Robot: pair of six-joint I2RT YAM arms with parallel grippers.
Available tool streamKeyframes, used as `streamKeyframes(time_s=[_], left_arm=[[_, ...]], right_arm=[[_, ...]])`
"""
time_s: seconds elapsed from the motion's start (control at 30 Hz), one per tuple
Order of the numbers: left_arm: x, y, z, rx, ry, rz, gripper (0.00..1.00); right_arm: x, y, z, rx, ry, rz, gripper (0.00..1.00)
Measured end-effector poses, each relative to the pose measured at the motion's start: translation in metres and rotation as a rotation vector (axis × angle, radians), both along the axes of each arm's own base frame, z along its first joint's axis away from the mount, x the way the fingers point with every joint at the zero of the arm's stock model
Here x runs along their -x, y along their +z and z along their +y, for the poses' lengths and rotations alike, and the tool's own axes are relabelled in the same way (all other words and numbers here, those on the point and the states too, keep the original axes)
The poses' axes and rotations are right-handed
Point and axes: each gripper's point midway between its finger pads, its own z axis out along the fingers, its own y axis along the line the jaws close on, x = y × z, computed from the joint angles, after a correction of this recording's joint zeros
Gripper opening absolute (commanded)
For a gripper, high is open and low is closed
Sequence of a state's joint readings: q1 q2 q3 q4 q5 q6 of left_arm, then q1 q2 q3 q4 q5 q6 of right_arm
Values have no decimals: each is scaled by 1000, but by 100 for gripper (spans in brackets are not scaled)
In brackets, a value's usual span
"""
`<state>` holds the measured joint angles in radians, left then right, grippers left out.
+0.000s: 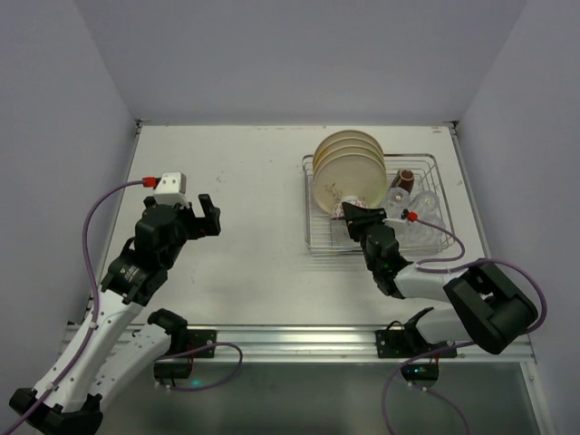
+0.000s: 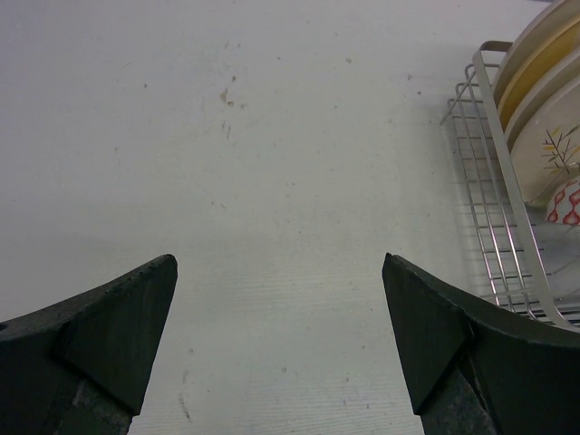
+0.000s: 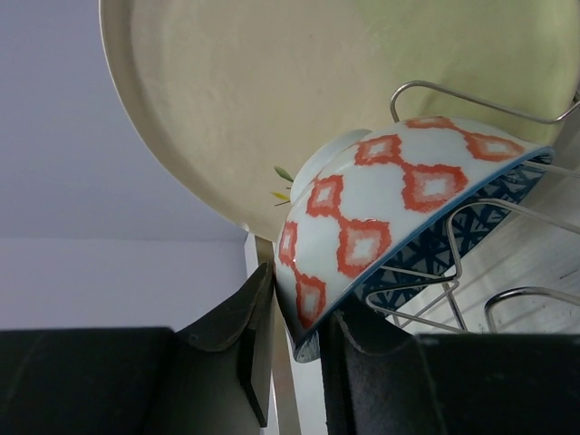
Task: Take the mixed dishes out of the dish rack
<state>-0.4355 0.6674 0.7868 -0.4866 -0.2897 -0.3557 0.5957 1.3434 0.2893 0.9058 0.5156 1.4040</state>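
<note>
The silver wire dish rack [image 1: 431, 160] stands at the far right of the table. Several cream plates [image 1: 349, 163] stand on edge in its left part. A dark brown mug [image 1: 407, 178] and clear tumblers [image 1: 426, 216] lie in its right part. My right gripper [image 1: 355, 216] is shut on the rim of the small bowl [image 3: 381, 208], which is white with red diamonds outside and blue-patterned inside. The bowl rests tilted against a plate [image 3: 272, 91] on the rack wires [image 3: 453, 91]. My left gripper [image 1: 210, 216] is open and empty over bare table [image 2: 279, 263], left of the rack [image 2: 494, 208].
The table's left and middle show bare white surface [image 1: 245, 181]. Grey walls close in the back and both sides. In the left wrist view the plates [image 2: 544, 72] and the bowl [image 2: 569, 201] show at the right edge.
</note>
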Motion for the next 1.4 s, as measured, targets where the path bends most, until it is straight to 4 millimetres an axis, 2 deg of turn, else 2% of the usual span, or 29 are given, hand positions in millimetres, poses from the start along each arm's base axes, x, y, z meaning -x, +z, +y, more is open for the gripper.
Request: streamKeyframes(time_s=[0.5,0.6,0.67,0.87,0.93,1.2,1.3,1.37,1.4], left_arm=[[0,1,0,1,0,-4,100],[1,2,1,4,0,-9,100],[1,3,1,5,0,-11,100],[2,4,1,7,0,-15,100],[2,4,1,7,-2,-14,100],[3,6,1,10,-2,-21,100],[3,7,2,11,2,-25,100],[4,7,3,9,4,-23,100],[4,9,3,9,4,-21,100]], right_arm=[[0,4,2,16,16,-12,0],[-4,12,4,14,15,-28,0],[-8,23,6,4,13,-54,0],[-22,94,12,-100,-2,-235,0],[-22,109,13,-120,-2,-271,0],[-12,138,12,-63,32,-311,0],[-5,145,18,56,90,-311,0],[-5,154,31,198,173,-292,0],[-5,165,40,268,230,-305,0]])
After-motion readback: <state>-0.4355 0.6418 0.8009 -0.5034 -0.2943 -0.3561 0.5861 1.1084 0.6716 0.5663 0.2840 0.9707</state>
